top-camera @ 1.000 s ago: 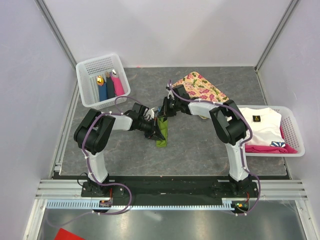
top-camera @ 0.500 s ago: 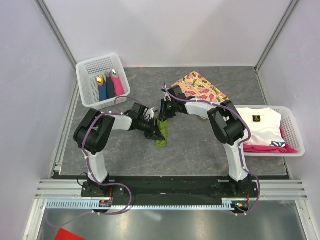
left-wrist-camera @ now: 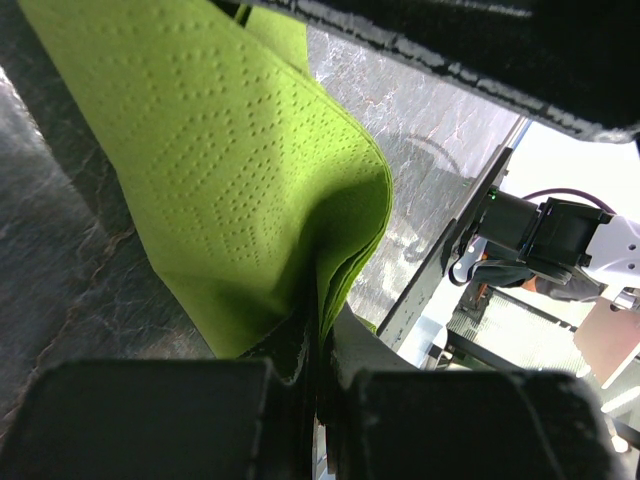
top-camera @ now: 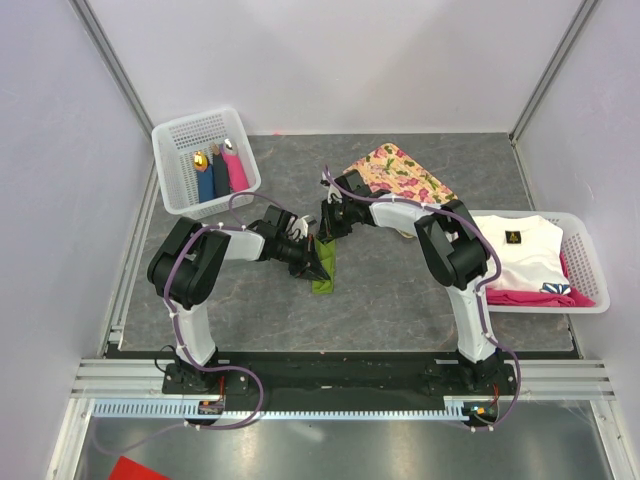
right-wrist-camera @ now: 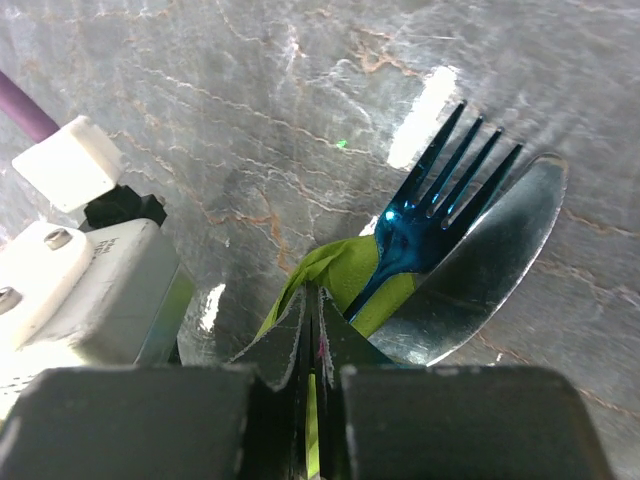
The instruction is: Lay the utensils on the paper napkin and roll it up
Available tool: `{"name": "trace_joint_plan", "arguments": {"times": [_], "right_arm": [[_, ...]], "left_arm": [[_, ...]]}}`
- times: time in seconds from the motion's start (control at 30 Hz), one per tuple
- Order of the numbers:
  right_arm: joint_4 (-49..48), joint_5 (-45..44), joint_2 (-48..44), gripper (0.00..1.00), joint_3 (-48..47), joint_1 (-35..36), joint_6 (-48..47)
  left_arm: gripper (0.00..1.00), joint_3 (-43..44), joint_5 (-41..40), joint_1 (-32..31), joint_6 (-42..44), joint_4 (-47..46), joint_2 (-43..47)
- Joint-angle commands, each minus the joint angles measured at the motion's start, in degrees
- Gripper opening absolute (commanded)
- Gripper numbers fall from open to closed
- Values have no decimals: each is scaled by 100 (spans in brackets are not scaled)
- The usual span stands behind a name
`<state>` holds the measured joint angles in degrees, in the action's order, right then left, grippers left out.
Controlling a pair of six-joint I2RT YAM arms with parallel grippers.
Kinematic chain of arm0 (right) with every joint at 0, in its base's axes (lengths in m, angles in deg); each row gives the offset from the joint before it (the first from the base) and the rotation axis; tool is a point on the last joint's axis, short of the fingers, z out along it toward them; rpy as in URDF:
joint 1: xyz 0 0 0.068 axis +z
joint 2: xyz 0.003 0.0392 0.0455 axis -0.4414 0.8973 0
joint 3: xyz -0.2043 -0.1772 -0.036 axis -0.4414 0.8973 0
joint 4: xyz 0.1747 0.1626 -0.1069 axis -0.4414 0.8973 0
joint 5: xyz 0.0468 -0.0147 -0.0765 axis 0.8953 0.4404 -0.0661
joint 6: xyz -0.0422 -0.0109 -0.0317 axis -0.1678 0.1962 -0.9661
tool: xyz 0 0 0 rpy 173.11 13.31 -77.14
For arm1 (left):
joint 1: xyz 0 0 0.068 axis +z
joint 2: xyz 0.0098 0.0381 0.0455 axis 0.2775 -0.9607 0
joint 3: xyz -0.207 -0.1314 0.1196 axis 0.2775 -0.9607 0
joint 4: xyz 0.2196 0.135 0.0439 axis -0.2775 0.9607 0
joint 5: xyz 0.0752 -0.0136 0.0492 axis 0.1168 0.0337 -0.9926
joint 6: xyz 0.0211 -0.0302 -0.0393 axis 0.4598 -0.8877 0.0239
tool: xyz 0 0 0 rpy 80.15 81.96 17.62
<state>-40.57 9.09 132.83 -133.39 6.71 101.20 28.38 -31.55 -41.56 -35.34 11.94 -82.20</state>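
Mid-table, we find the napkin [top-camera: 324,277] as a narrow green roll, its long axis running from the near edge toward the far wall, with the fork [right-wrist-camera: 432,196] and knife [right-wrist-camera: 502,262] poking out of the far end. Our left gripper [left-wrist-camera: 318,346] pinches its left flank, jaws closed on paper, while the right gripper [right-wrist-camera: 312,326] clamps the far end (nearer the cutlery). Any further rolling, we judge, must turn across that axis.

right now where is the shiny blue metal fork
In the right wrist view, the shiny blue metal fork pokes out of the green paper napkin roll, tines lying against a silvery utensil, just ahead of the right gripper.
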Motion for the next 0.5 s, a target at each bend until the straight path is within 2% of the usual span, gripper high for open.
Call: {"name": "trace_joint_plan", "arguments": {"times": [0.0,0.27,0.47], "right_arm": [[230,42,175,4,-47,40,-285],[459,209,149,4,-257,40,-505],[450,586,-193,11,-609,-170,-286]], "left_arm": [[2,-103,-666,75,271,195,-160],[2,-95,-692,76,236,178,-151],[2,-95,-675,67,297,169,-72]]}}
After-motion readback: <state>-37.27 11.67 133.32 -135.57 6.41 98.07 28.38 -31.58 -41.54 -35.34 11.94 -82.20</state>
